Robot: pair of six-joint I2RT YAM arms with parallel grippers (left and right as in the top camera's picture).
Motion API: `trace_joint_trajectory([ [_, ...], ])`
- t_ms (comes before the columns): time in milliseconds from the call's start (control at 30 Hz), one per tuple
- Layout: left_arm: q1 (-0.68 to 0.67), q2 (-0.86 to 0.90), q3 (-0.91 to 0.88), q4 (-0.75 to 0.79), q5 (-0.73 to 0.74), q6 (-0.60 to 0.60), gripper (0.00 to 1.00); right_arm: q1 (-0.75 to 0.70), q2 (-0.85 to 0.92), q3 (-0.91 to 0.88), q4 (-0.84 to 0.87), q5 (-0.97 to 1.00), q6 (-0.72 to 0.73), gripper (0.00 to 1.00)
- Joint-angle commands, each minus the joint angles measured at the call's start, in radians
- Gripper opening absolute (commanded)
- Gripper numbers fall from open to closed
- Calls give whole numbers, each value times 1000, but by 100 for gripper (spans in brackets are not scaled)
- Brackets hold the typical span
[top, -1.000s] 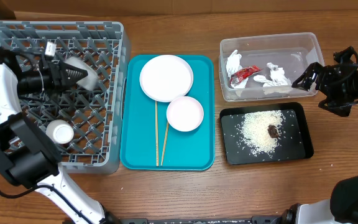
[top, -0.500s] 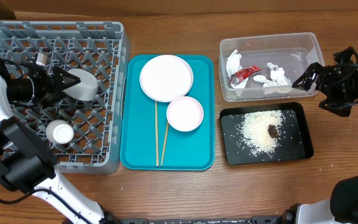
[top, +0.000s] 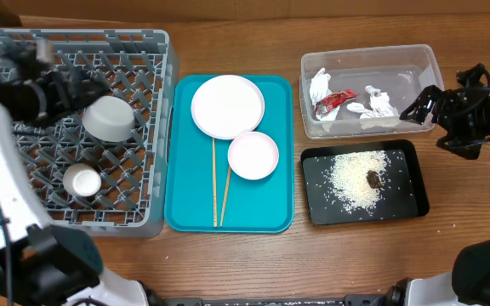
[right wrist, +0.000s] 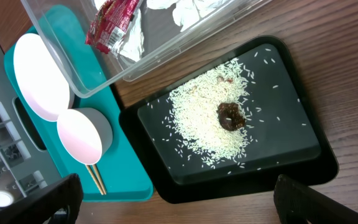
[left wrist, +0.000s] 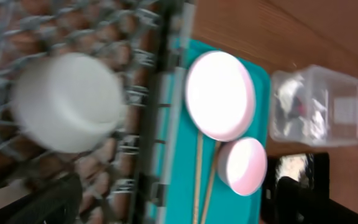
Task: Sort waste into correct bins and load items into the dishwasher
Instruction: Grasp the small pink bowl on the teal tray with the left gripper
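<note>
So the biggest thing here is the large square grey plastic dish rack (top: 165, 127) on the left. Next to it is the teal rectangular serving tray (top: 190, 212), which holds the white round plate (top: 227, 106), the smaller white bowl (top: 253, 155) and the 2 thin wooden chopsticks (top: 219, 197). My guess is those 4 are next in line for loading. Over on the right, the clear plastic tub (top: 424, 64) has the crumpled white paper napkins (top: 379, 105) and the small red-and-white wrapper (top: 333, 102), so dry trash goes there. The shallow black tray (top: 403, 197) in front of it gets the food scraps: loose white rice grains (top: 351, 177) and a small brown food lump (top: 373, 178). Inside the rack, the white bowl (top: 109, 118) sits mouth-down among the pegs, probably so it drains, with the small white cup (top: 82, 180) mouth-up nearby. The left gripper (top: 82, 87) hovers just beside the bowl's rim, and its fingers are spread wide, though the wrist view is blurry. The right gripper (top: 419, 102) hangs by the tub's near corner with its fingers wide apart and nothing in them.
</note>
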Motion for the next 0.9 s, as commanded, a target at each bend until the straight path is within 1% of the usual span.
trace_joint_trajectory([
  [0, -170, -26, 16, -11, -12, -37, 100, 1, -9, 19, 2, 2, -1, 100],
  [100, -322, -16, 6, 5, -90, -58, 100, 1, -9, 19, 2, 2, -1, 100],
  [167, -441, -6, -9, 32, -181, -87, 100, 1, -9, 19, 2, 3, -1, 100],
  [233, -548, 12, -19, 54, -251, -89, 99, 1, -9, 19, 2, 3, -1, 100],
  [400, -763, 94, -19, 91, -352, -89, 100, 1, -9, 19, 2, 3, -1, 100],
  [533, -885, 186, -19, 97, -422, -89, 100, 1, -9, 19, 2, 3, -1, 100],
  [667, -975, 304, -19, 94, -425, -89, 99, 1, -9, 19, 2, 2, -1, 100],
  [733, -1004, 352, -19, 92, -425, -89, 96, 1, -9, 19, 2, 3, -1, 100],
  [867, -1048, 441, -19, 87, -425, -89, 84, 1, -9, 19, 2, 3, -1, 100],
])
